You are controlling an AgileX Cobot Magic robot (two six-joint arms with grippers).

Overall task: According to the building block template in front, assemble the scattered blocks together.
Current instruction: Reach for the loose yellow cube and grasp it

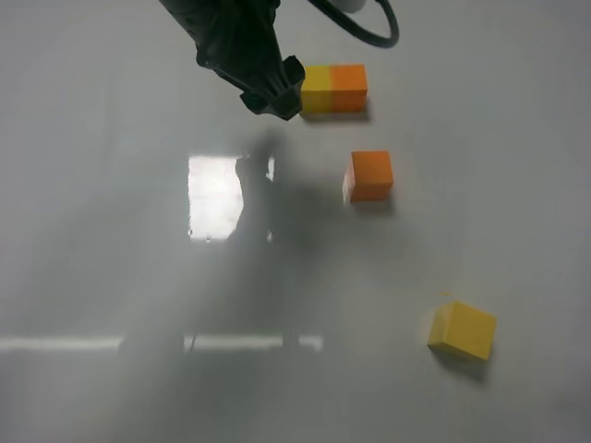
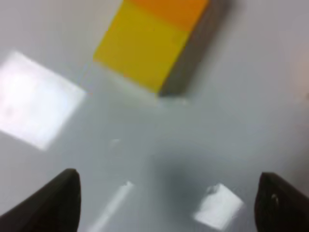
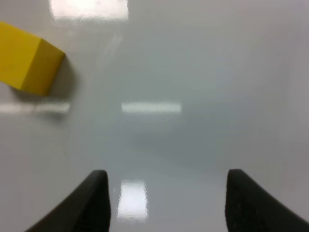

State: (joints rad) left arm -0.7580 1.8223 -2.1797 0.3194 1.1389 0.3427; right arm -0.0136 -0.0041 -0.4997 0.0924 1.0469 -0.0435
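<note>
On the pale grey table, the building block template lay flat, a short bar with its yellow half on the left and its orange half on the right as the high camera saw it. We took that template as our mark for all the rest. The orange cube sat on the near side of the template, a little to its right and clearly apart from it, with its sides roughly square to the bar. The yellow cube lay well apart from the template in the same direction, beyond the orange cube and further right, turned askew to the bar. The left pincer hung just beside the template's yellow end, and in the high view its dark tip overlapped that end; whether they touched we could not tell. From the left wrist camera we saw its two fingers spread wide with only bare table between them, the template lying ahead of the tips, yellow half nearest. The right pincer did not show in the high view; its wrist camera showed its fingers likewise spread and holding nothing, with the yellow cube ahead and off to one side.
</note>
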